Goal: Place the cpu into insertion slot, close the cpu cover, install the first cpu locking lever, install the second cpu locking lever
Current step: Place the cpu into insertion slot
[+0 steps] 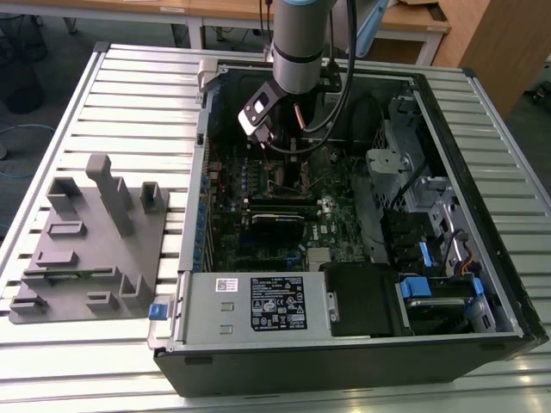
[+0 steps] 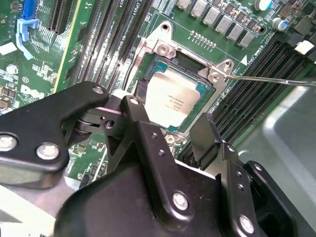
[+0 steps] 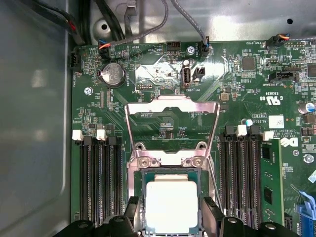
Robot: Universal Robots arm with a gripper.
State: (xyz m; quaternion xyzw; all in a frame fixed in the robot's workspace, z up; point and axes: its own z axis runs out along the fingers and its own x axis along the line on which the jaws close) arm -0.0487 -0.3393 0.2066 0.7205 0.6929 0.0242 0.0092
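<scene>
Tool low over the green board, fingers apart, one each side of the cpu with a gap showing; not clamped. Cpu lies flat in the insertion slot, directly under the tool, between the fingers. Cpu cover stands hinged open beyond the slot, leaving it uncovered.
</scene>
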